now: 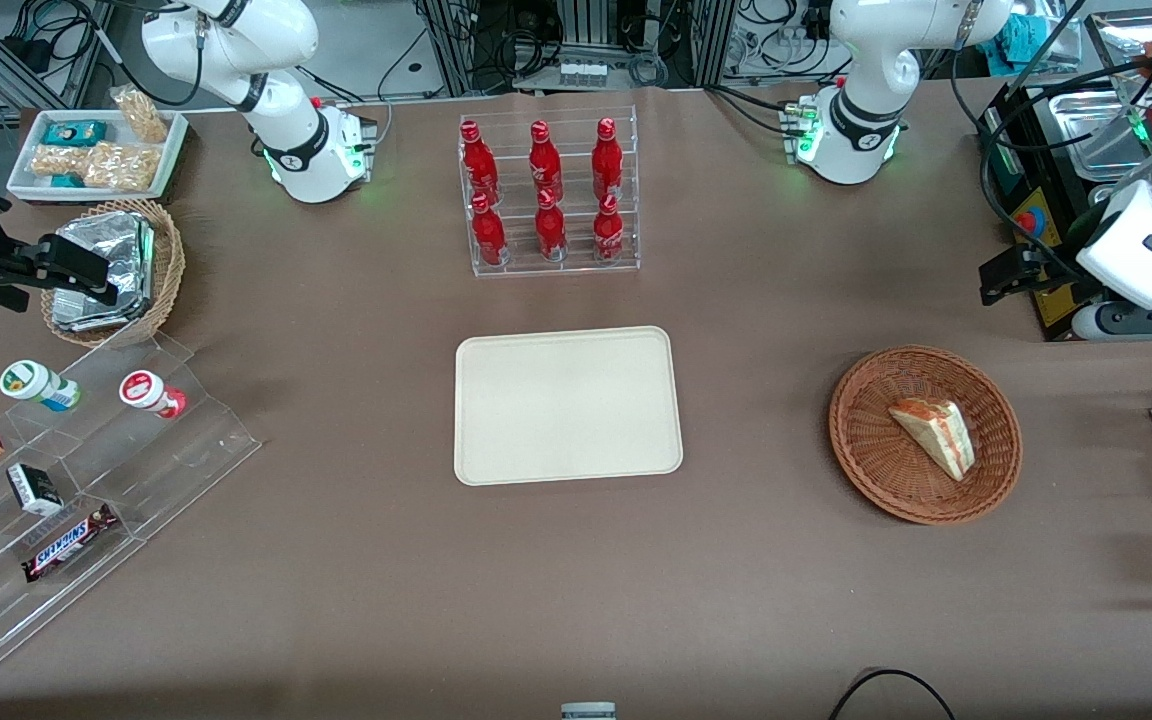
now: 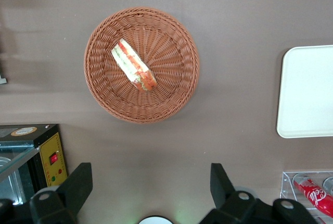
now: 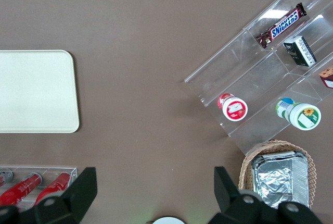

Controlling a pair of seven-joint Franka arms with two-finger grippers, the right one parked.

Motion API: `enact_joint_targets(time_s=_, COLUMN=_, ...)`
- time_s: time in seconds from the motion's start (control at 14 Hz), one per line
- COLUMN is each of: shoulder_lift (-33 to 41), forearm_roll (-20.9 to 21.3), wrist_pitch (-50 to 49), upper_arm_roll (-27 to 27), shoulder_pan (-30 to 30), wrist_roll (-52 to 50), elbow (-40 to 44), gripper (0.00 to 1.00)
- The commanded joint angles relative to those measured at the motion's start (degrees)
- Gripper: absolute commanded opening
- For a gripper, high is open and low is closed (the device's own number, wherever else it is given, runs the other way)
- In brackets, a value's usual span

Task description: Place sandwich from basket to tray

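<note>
A clear stepped display stand (image 1: 86, 480) with snack bars and small tubs stands toward the parked arm's end of the brown tabletop (image 1: 576, 600), well apart from the tray (image 1: 567, 405). Beside that stand, farther from the front camera, a tan basket (image 1: 161, 265) holds foil packets. The tray lies flat at the middle of the tabletop with nothing on it. A clear rack of red bottles (image 1: 548, 195) stands near the tray, farther from the front camera. Toward the working arm's end, well apart from the tray, sits the basket (image 1: 861, 450), and the sandwich (image 1: 934, 436) lies on its side inside it. The gripper (image 2: 151, 182) hangs above the tabletop near the basket, apart from its rim; its fingers (image 2: 78, 182) are spread wide with nothing between them.
</note>
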State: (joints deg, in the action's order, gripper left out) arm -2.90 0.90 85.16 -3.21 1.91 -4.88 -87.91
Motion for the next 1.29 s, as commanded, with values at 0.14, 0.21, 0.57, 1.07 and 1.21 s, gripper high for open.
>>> enact_joint_targets(time_s=0.14, shoulder_lift=0.0, forearm_roll=-1.7, wrist_pitch=0.4, upper_arm_roll=0.1, shoulder_pan=0.2, wrist_roll=-0.3, elbow=1.4, gripper=1.0)
enact_joint_targets(time_s=0.21, shoulder_lift=-0.1, forearm_roll=-1.6, wrist_pitch=0.4, upper_arm_roll=0.1, shoulder_pan=0.2, wrist_roll=-0.4, elbow=1.4, gripper=1.0)
enact_joint_targets(time_s=0.57, shoulder_lift=-0.2, forearm_roll=-1.5, wrist_pitch=0.4, upper_arm_roll=0.2, shoulder_pan=0.3, wrist_roll=-0.4, elbow=1.2, gripper=1.0)
enact_joint_targets(time_s=1.07, shoulder_lift=-2.3, forearm_roll=-1.4, wrist_pitch=1.6, upper_arm_roll=0.5, shoulder_pan=-0.8, wrist_roll=-0.1, elbow=-3.9, gripper=1.0)
enact_joint_targets(time_s=1.21, shoulder_lift=-2.8, forearm_roll=-1.1, wrist_pitch=6.7, upper_arm_roll=0.5, shoulder_pan=-3.3, wrist_roll=0.0, elbow=-8.9, gripper=1.0)
